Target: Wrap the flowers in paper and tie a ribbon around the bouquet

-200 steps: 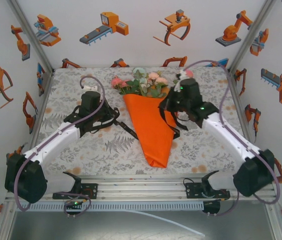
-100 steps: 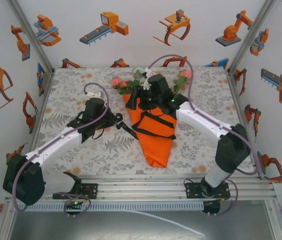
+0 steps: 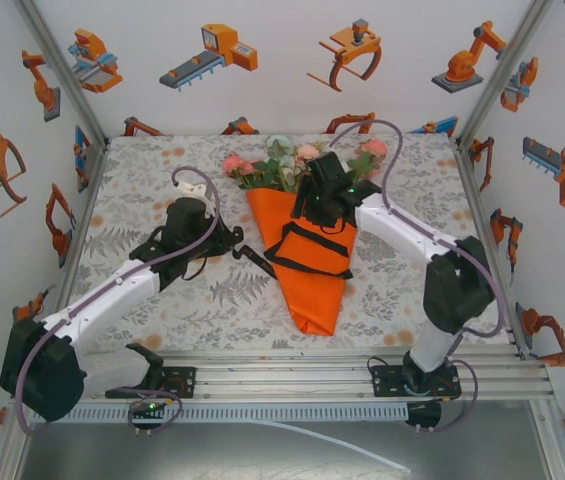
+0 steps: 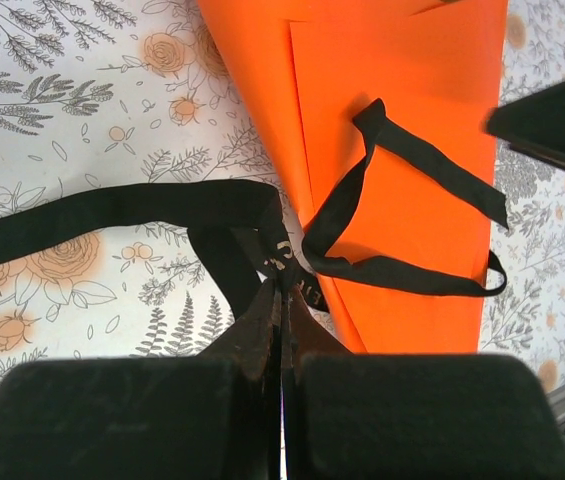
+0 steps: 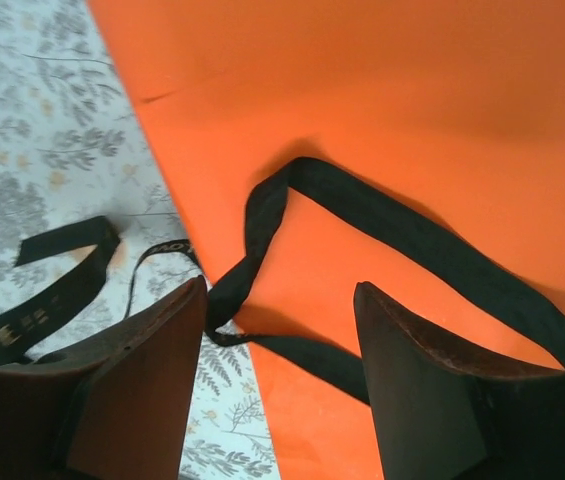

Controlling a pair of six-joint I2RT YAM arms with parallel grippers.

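- Ribbon (image 4: pixel 417 165): soft, limp fabric, judged very light. It will sag, twist and slide on smooth paper.
- Best hold, in my judgement: pinch across the width on a free flat stretch, near the raised fold on the cone, where the fingers need not dig into the paper.
- Look: narrow and black, with pale lettering near the end. It lies in a loose loop across the middle of the orange paper (image 3: pixel 314 300), slack, with no knot visible.
- Left gripper (image 4: pixel 280 295): clamped tight on the ribbon, just beside the cone's left edge and well above the tablecloth (image 3: pixel 242 300).
- Right gripper (image 5: pixel 280 300): fingers parted, nothing between them, poised above the ribbon loop on the cone.
- Bouquet: lies flat mid-table, flowers (image 3: pixel 282 165) at the far end, tip toward the arm bases.
- The paper looks thin and likely creases easily, so pull gently.
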